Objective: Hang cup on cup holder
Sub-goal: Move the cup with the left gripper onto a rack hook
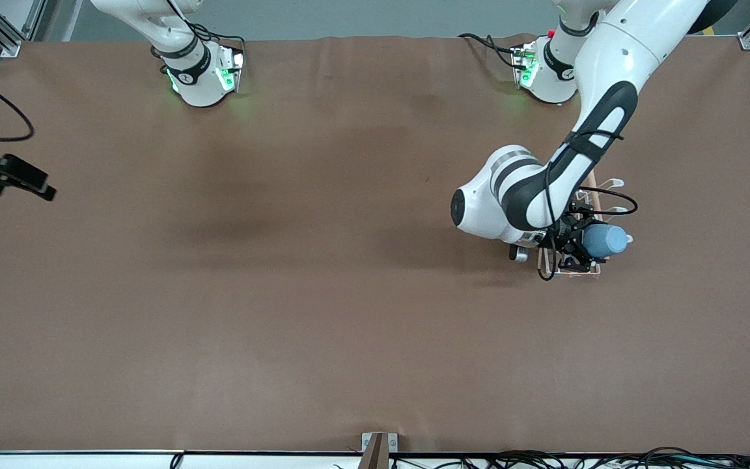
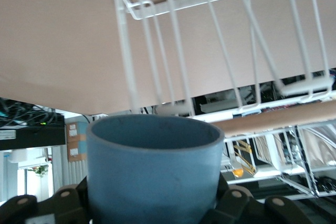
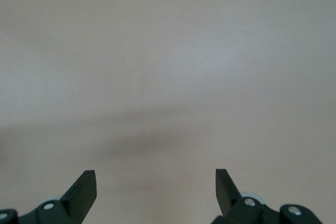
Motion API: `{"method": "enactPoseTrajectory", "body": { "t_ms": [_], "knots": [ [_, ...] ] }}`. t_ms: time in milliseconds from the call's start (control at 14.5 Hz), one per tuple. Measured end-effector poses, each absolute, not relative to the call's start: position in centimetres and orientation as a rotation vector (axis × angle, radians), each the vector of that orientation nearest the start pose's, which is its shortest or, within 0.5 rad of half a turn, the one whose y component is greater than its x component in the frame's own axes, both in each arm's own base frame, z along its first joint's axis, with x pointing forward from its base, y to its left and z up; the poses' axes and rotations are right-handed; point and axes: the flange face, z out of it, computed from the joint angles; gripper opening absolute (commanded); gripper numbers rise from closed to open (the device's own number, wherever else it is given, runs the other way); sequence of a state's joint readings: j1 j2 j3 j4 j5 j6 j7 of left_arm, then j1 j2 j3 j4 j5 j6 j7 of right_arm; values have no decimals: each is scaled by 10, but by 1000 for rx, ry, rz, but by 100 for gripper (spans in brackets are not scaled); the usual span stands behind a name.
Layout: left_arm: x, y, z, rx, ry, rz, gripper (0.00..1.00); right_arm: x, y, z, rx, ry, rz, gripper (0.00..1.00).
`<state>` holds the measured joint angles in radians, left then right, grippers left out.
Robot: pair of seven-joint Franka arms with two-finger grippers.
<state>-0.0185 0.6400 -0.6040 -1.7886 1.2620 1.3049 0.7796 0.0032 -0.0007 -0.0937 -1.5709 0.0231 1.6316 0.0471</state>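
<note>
The light-blue cup is tipped on its side in the air over the white wire cup holder, and my left gripper is shut on it. In the left wrist view the cup fills the space between the black fingers, its open rim pointing at the cup holder's looped prongs and wooden rod just past it. The arm hides most of the rack in the front view. My right gripper is moving, open, over bare table at the right arm's end; nothing sits between its fingertips.
Brown table surface runs around the rack. Both arm bases stand along the table edge farthest from the front camera. Cables lie past the nearest edge.
</note>
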Motion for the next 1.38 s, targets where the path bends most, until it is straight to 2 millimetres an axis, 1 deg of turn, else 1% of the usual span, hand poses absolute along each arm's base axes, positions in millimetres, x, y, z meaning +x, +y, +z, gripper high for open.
{"method": "enactPoseTrajectory", "body": {
  "t_ms": [69,138,207,276,345,483,690,828,966,1103,1172,1310,1379],
  "knots": [
    [550,-209,238,-1265,1639,1082,14,557,-51,642,-3143,214,-113,100],
    [546,-211,230,-1265,1634,1090,25,555,-52,650,-3165,212,-121,100],
    [544,-211,222,-1267,1627,1097,44,554,-52,656,-3175,210,-129,100],
    [542,-212,216,-1277,1616,1094,69,554,-51,660,-3177,208,-136,100],
    [541,-212,211,-1290,1603,1086,100,554,-50,662,-3178,206,-140,100],
    [540,-217,207,-1305,1568,1077,100,555,-48,660,-3178,203,-135,100],
    [541,-222,214,-1314,1504,1075,100,557,-46,658,-3166,211,-127,100],
    [547,-223,220,-1357,1458,1037,100,557,-48,657,-3156,224,-122,100],
    [558,-220,230,-1466,1329,941,100,555,-49,656,-3146,242,-101,100],
    [567,-217,245,-1646,1154,841,100,553,-49,655,-3129,268,-73,100],
    [573,-216,255,-1748,1050,786,100,552,-50,655,-3126,272,-62,100],
    [585,-210,281,-1933,854,699,100,552,-51,655,-3122,278,-55,100],
    [591,-205,298,-2017,782,670,100,551,-51,655,-3121,278,-54,100]
  ]
}}
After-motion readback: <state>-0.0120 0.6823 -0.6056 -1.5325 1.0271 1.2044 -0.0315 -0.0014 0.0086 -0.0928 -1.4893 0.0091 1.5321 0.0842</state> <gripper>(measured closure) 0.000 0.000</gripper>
